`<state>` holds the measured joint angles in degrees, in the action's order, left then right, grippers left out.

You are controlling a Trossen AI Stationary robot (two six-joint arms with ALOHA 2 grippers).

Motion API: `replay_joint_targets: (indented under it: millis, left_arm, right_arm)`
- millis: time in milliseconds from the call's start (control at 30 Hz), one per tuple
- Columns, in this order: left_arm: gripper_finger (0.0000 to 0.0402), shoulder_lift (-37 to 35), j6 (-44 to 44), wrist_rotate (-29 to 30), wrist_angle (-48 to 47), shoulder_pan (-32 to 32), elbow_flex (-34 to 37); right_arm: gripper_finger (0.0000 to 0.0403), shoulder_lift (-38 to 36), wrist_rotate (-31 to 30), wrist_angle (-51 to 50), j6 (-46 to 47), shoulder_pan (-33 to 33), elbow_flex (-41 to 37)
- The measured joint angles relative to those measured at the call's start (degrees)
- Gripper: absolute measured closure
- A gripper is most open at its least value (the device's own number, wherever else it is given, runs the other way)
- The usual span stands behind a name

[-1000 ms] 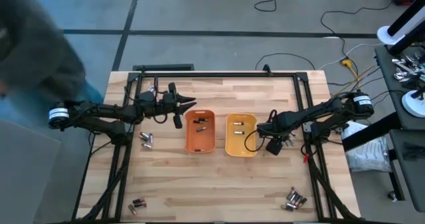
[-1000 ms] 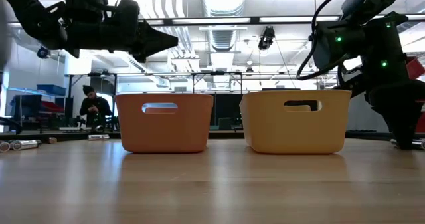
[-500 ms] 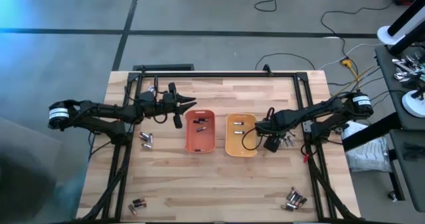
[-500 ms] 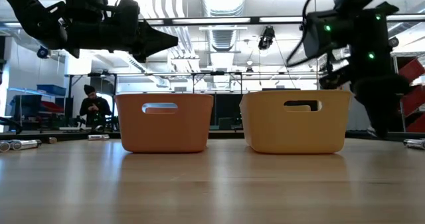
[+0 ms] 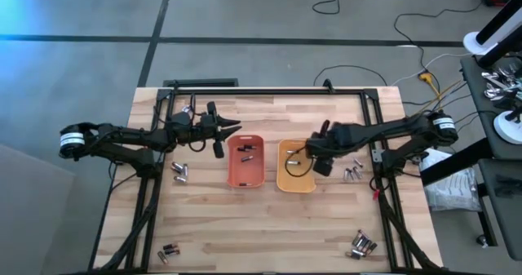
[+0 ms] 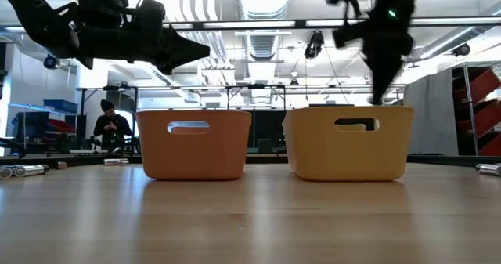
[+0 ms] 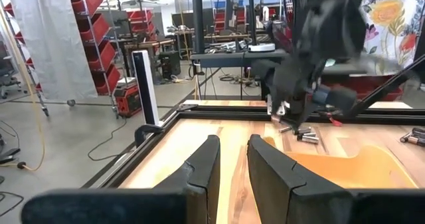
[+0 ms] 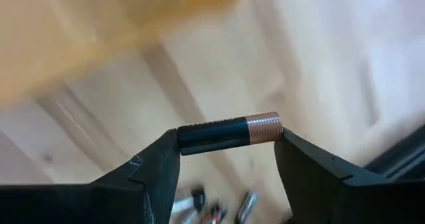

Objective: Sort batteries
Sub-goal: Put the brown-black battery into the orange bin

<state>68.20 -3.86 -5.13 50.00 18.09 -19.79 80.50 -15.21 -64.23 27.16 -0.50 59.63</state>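
Right end effector (image 5: pixel 315 154) hangs over the near-side edge of the yellow tray (image 5: pixel 295 179), and in its wrist view its two fingers clamp a dark battery with a coppery end (image 8: pixel 229 133) by its ends, the cell lying crosswise between them. Behind it on the table (image 5: pixel 269 226), just beside the yellow tray's outer side, lies a small cluster of loose batteries (image 5: pixel 353 173). Left end effector (image 5: pixel 220 136) hovers above the table beside the orange tray (image 5: pixel 245 177), on the side away from the yellow one; its fingers (image 7: pixel 199 177) stand a narrow gap apart with nothing between them. The two trays sit side by side in the middle of the table, and each holds a few batteries: some in the orange tray (image 5: pixel 246 150) and some in the yellow tray (image 5: pixel 294 154). More cells lie scattered on the wood: a pair (image 5: pixel 180 172) near the left arm, a few at the front left corner (image 5: pixel 167 250), and a bunch at the front right corner (image 5: pixel 363 245). In the low view, a person (image 6: pixel 112 127) sits in the room behind the table.
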Motion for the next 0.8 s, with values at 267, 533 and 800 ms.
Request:
replay_joint_targets:
  millis: [267,533,800]
  left_arm:
    - [0.0343,-0.06,0.06,-0.31,0.0,0.02,0.0]
    - [0.0343,-0.22,0.06,-0.35,-1.69,0.0,0.0]
    - [0.0343,-6.3,-6.21,-0.37,-9.17,-1.16,0.11]
  right_arm:
    - [0.0192,3.94,-4.97,6.88,-9.57,-0.64,11.8]
    - [0.0192,14.95,-1.72,20.69,-21.12,-0.62,22.06]
    - [0.0192,22.48,5.3,33.37,-21.98,-0.64,26.36]
